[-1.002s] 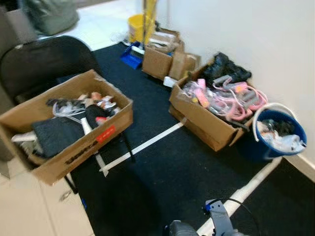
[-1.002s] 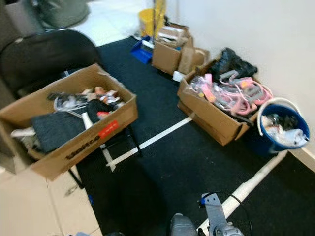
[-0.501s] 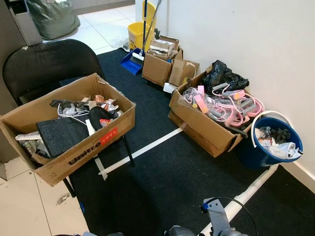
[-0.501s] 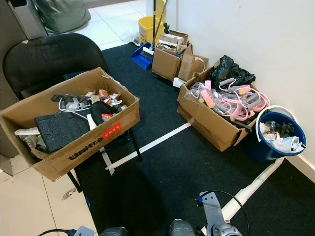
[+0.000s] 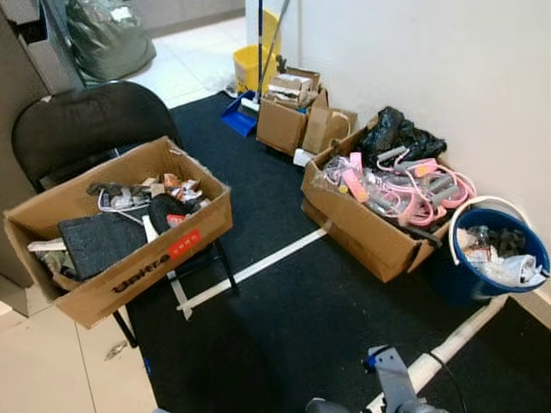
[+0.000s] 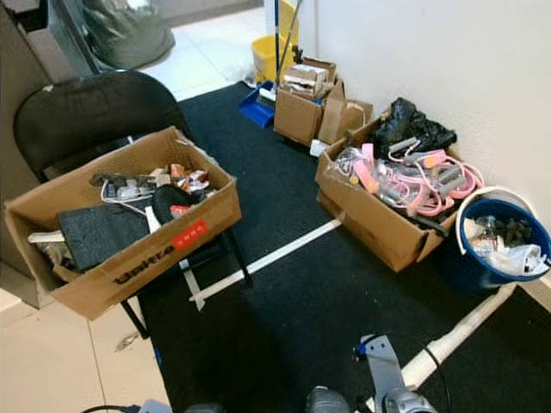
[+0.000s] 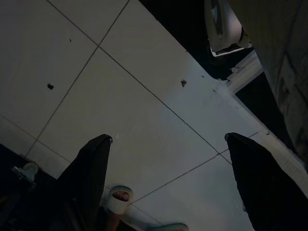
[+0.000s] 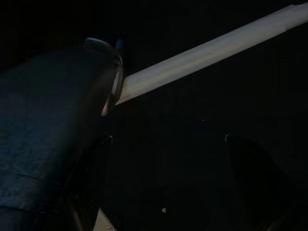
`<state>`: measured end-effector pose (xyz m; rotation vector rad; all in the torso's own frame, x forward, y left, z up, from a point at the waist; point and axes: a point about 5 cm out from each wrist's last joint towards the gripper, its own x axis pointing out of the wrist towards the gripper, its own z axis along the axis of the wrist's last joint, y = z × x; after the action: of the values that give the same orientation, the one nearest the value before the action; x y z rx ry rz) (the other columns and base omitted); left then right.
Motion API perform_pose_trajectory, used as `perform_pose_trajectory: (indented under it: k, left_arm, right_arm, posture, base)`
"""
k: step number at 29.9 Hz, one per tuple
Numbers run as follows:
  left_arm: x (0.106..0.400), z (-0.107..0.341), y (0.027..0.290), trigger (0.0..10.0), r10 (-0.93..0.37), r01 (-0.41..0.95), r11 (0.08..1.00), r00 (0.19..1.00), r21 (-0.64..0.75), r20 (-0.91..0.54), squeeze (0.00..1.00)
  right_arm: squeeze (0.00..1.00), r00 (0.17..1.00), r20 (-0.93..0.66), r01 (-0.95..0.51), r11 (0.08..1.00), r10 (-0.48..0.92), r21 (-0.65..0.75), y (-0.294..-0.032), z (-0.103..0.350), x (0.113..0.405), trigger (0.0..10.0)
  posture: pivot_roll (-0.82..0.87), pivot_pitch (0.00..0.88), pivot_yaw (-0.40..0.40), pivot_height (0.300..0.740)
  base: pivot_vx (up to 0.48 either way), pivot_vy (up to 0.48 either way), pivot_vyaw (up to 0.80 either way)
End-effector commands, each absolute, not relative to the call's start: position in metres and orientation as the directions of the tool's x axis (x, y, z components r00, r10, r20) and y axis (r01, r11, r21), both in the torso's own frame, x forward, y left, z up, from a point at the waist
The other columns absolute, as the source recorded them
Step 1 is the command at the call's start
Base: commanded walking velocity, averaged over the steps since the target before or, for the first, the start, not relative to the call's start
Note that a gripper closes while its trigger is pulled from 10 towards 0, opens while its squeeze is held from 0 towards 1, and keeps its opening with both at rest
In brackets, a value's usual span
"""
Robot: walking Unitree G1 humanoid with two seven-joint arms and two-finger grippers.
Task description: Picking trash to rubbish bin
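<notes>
The blue rubbish bin (image 5: pixel 499 258), already holding crumpled trash, stands against the white wall (image 5: pixel 448 69), ahead and to the robot's right, so the right arm is nearer. More trash fills the cardboard box (image 5: pixel 120 228) on the black chair (image 5: pixel 86 120), ahead-left. The left gripper (image 7: pixel 168 178) hangs over pale tiles with its 2 fingers spread and empty; the right gripper (image 8: pixel 163 178) hangs likewise parted above the dark carpet (image 5: pixel 293 318). Both are well apart from either target.

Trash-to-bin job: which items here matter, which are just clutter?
Job:
- box of trash on the black chair
- blue bucket, serving as bin, by the wall
- left gripper, fingers open over floor tiles

Clutter:
- box of pink skipping ropes
- yellow mop bucket
- blue dustpan
</notes>
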<state>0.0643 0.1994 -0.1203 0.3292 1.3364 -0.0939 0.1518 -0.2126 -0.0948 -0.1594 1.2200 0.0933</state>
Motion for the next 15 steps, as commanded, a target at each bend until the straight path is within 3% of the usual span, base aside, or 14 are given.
perform_pose_trajectory:
  k: [1, 15]
  left_arm:
    - [0.0728, -0.1204, 0.1852, 10.0, 0.076, 0.246, 0.958, 0.274, 0.146, -0.959, 0.00]
    - [0.0724, -0.1207, 0.1834, 10.0, 0.067, 0.251, 0.958, 0.269, 0.137, -0.961, 0.00]
  right_arm:
    - [0.00, 0.323, -0.946, -0.157, 0.986, -0.009, -0.063, -0.2107, -0.0975, 0.1456, 10.0]
    - [0.00, 0.322, -0.947, -0.159, 0.985, -0.006, -0.061, -0.2099, -0.0980, 0.1446, 10.0]
  posture:
    - [0.05, 0.082, -0.024, 0.740]
    - [0.05, 0.082, -0.022, 0.740]
  base:
    - [0.000, 0.000, 0.00]
    - [0.000, 0.000, 0.00]
